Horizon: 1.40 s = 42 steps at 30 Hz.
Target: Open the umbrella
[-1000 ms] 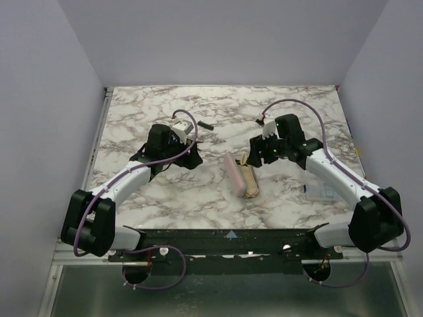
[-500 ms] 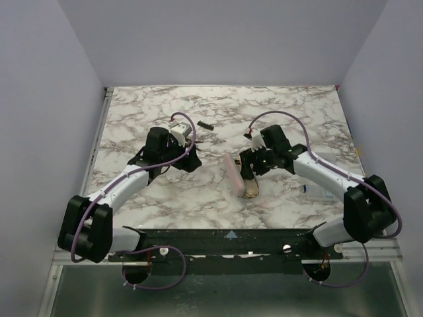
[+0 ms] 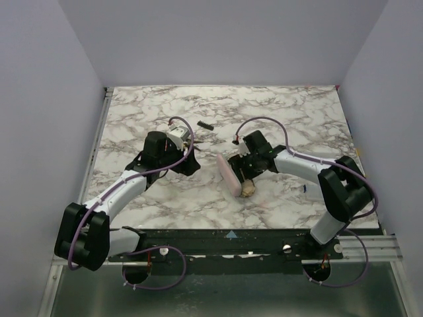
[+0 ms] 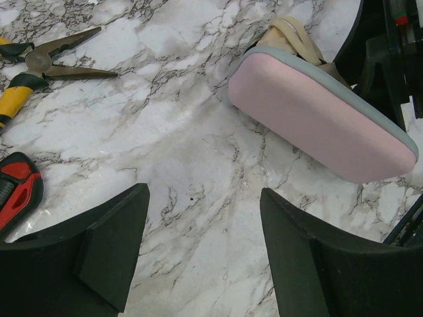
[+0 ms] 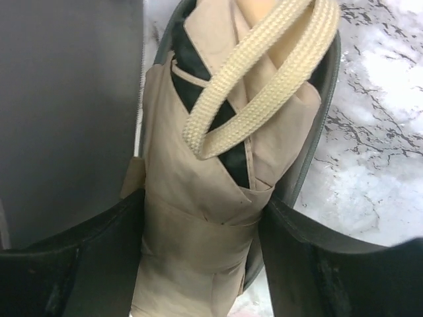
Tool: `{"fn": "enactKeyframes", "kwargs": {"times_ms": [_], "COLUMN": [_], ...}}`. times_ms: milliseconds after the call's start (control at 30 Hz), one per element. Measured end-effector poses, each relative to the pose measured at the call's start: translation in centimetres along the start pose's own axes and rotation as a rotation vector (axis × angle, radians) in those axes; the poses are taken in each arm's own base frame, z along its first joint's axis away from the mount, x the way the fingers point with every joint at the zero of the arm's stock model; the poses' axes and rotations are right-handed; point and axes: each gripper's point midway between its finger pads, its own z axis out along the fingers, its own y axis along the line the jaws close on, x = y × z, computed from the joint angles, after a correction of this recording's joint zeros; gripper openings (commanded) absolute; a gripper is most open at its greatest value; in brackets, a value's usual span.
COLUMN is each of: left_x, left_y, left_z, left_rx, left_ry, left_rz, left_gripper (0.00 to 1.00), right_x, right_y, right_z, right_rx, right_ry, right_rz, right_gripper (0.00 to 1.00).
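The umbrella (image 3: 248, 185) lies folded on the marble near the middle, a peach-beige bundle with black lining showing and a woven cream strap loop (image 5: 264, 72) at one end. My right gripper (image 3: 242, 168) is down over it, open. In the right wrist view its two black fingers stand either side of the fabric (image 5: 198, 218), which fills the gap between them. The left gripper (image 3: 190, 162) hovers open over bare marble to the left of the umbrella, nothing between its fingers (image 4: 112, 244). Only the umbrella's strap end (image 4: 295, 34) shows in the left wrist view.
A pink case with a grey rim (image 4: 317, 119) lies against the umbrella's left side (image 3: 228, 173). Yellow-handled pliers (image 4: 39, 66) and a red-handled tool (image 4: 16, 191) lie behind the left gripper. A small black part (image 3: 204, 125) sits farther back.
The right arm has swung left and down, bringing its gripper over the umbrella. The left arm has shifted slightly toward the front left. The umbrella and case turned a little.
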Motion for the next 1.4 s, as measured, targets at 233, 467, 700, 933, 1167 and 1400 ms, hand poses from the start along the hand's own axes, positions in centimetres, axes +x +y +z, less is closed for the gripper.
{"fn": "enactKeyframes", "kwargs": {"times_ms": [233,467,700,933,1167,1400], "left_x": [0.1,0.1,-0.4,-2.6,-4.8,-5.8], "left_y": [0.2,0.3,0.5,0.6,1.2,1.4], "left_z": [-0.1,-0.1,0.2,0.1,-1.0,-2.7], "left_rx": [-0.012,-0.015,-0.015,-0.022,-0.065,-0.091], "left_ry": [-0.003,-0.003,-0.003,-0.036,-0.088,-0.109], "left_rz": [0.007,0.027,0.05,0.094,0.129,0.143], "left_gripper": [0.69,0.69,0.71,0.98,0.98,0.98], "right_x": [-1.6,-3.4,-9.0,-14.9,-20.9,-14.4], "right_y": [-1.2,-5.3,-13.4,-19.2,-13.2,-1.4], "right_z": [0.0,-1.8,-5.3,-7.7,-12.6,-8.6], "right_rx": [0.069,0.111,0.165,0.17,0.038,-0.194], "right_ry": [-0.027,-0.05,-0.171,-0.262,-0.423,-0.256], "right_rz": [0.006,0.022,0.064,0.068,-0.08,-0.209], "right_gripper": [0.01,0.0,0.0,0.0,0.0,0.0]}}
